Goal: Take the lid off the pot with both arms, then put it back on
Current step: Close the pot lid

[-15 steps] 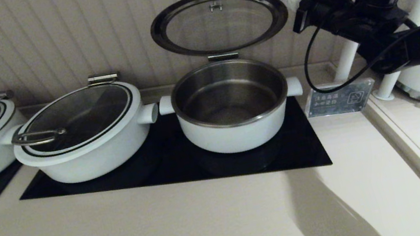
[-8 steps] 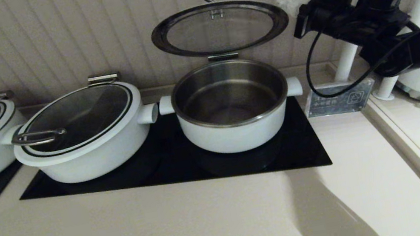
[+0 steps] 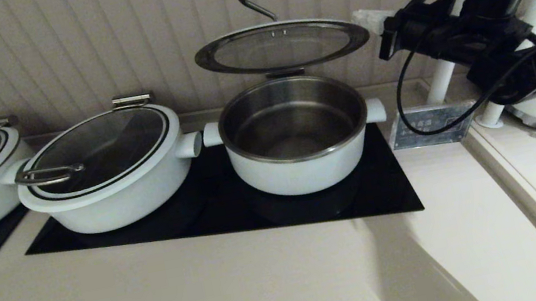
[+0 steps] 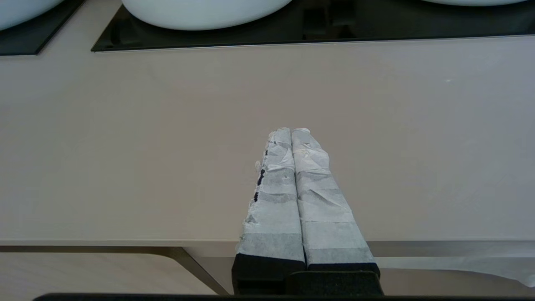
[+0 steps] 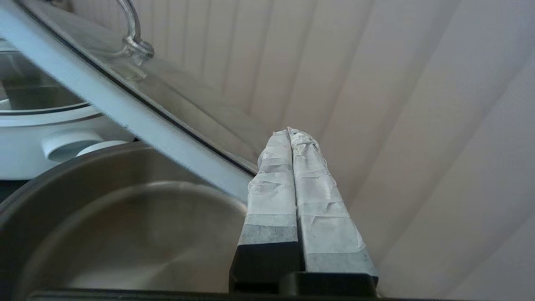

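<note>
The lid tilts half-raised over the pot; your right gripper, fingers together, touches its right rim. Lower gently. Left gripper stays pressed together near you.

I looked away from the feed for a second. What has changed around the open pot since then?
The lid has swung down on its hinge, from well raised to about half-raised above the pot. The right gripper, fingers together, sits at the lid's right edge and has dipped slightly. Pot, neighbouring oval pots and left gripper are unchanged.
</note>
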{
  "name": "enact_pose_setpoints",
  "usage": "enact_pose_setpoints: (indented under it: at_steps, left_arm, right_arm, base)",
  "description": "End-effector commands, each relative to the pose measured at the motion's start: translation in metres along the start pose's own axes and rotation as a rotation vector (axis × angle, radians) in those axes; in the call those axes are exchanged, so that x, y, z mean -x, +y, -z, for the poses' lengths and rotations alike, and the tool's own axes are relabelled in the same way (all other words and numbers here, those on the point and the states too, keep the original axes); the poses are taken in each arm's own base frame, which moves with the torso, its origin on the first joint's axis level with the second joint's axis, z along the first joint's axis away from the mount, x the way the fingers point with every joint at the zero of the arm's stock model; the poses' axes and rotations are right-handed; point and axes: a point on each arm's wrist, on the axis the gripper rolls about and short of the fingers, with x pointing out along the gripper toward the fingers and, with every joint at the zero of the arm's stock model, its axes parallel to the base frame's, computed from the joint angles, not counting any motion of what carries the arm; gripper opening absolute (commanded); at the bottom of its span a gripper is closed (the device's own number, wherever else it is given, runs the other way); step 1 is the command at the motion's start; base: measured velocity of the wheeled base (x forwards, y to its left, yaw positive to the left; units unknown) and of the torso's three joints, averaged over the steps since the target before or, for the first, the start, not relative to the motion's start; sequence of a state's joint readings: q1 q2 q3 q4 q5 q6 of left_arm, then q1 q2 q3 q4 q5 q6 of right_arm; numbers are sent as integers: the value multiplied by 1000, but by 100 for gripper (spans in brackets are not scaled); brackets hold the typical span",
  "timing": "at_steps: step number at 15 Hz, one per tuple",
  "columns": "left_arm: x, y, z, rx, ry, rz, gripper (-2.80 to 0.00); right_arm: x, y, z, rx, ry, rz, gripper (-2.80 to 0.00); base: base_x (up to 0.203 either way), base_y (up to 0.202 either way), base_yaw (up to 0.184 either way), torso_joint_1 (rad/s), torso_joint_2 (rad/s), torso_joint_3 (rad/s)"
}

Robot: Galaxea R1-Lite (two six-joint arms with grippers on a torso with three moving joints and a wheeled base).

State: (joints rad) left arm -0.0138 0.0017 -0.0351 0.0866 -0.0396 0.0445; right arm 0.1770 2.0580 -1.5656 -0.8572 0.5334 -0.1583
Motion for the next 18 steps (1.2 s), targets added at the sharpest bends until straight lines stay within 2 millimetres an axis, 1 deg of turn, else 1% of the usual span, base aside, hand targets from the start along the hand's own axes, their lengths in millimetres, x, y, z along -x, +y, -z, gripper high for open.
enact_pose_setpoints:
  at_steps: [1, 6, 10, 18]
  left_arm:
    - [0, 0, 0, 0, 0, 0, -280]
    - [0, 0, 0, 0, 0, 0, -280]
    - [0, 0, 0, 0, 0, 0, -280]
    - [0, 0, 0, 0, 0, 0, -280]
  right_arm:
    - [2, 2, -3, 1, -1, -4, -280]
    - [11, 8, 2, -16, 24, -39, -280]
    - [16, 12, 9, -24, 36, -48, -280]
    - [35, 29, 22, -47, 64, -72, -280]
  base:
    - [0, 0, 0, 0, 0, 0]
    - [0, 0, 0, 0, 0, 0]
    - [0, 0, 0, 0, 0, 0]
    - [0, 0, 0, 0, 0, 0]
